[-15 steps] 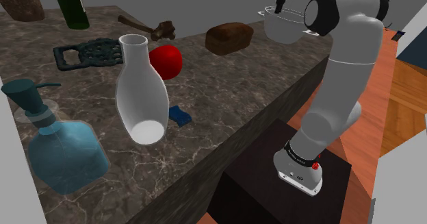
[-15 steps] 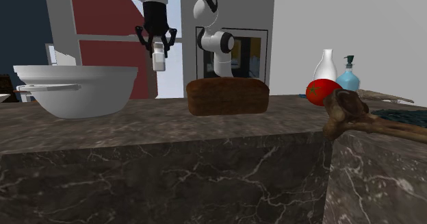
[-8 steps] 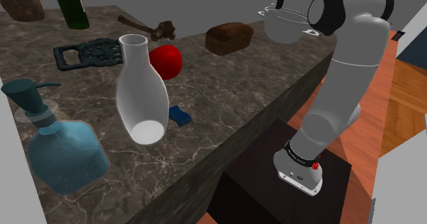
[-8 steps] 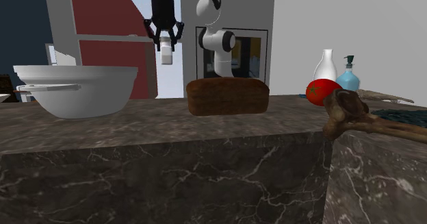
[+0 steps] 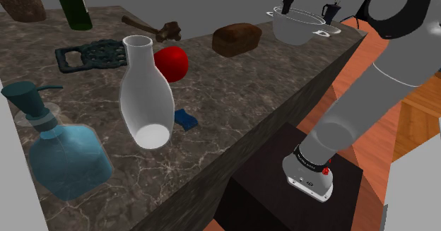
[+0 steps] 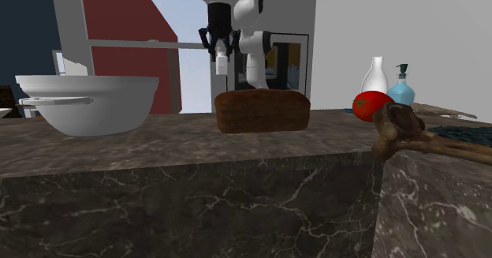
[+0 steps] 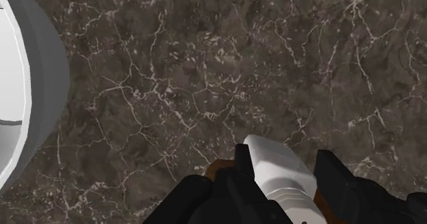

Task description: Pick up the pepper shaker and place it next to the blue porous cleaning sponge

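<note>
My gripper [image 6: 221, 57] hangs high above the dark marble counter [image 6: 181, 146], over the left end of the brown loaf [image 6: 262, 110] in the second exterior view. It is shut on the pepper shaker [image 6: 221, 60], a small white cylinder held upright. The wrist view shows the shaker [image 7: 274, 162] clasped between the black fingers of the gripper [image 7: 280, 169], with a sliver of brown loaf below it. The blue sponge [image 5: 185, 118] lies on the counter, far from the gripper and partly hidden behind the white vase [image 5: 145, 95].
A grey bowl [image 5: 300, 26] stands near the counter's far end, beside the loaf [image 5: 237, 37]. A red tomato [image 5: 171, 62], a dark trivet [image 5: 88, 55] and a wooden piece [image 5: 152, 28] lie beyond the vase. A blue soap dispenser [image 5: 63, 152] stands close by.
The gripper, still holding the shaker, has moved from over the bowl's edge to the second exterior view's right and farther back, ending over the loaf. The arm swung toward the shoulder view's right.
</note>
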{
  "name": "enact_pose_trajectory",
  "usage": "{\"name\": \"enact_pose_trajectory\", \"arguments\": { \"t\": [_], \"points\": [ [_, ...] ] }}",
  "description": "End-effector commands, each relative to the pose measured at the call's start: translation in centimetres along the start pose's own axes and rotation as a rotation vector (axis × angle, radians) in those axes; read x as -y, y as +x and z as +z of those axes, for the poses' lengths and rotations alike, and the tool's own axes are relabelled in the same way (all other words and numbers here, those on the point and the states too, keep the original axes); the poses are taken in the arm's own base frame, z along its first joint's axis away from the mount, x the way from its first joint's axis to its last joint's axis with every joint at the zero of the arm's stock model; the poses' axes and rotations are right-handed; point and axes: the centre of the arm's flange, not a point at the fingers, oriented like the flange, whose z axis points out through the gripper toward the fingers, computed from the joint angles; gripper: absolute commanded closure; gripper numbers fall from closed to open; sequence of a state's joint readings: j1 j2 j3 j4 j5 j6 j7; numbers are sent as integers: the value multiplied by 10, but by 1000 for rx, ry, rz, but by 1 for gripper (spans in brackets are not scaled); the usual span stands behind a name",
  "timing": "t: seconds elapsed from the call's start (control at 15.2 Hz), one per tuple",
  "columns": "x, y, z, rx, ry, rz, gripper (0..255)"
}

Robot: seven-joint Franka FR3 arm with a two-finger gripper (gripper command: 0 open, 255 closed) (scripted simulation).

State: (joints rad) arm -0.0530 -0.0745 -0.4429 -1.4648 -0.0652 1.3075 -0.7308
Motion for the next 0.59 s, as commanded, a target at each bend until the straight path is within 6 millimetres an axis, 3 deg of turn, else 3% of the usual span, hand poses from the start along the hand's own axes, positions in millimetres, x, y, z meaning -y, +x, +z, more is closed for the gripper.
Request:
{"name": "enact_pose_trajectory", "arguments": {
  "t": [0.0,0.53],
  "points": [
    [29,-2,0,0,-1,2,255],
    [134,-9,4,0,-1,2,255]
  ]
}}
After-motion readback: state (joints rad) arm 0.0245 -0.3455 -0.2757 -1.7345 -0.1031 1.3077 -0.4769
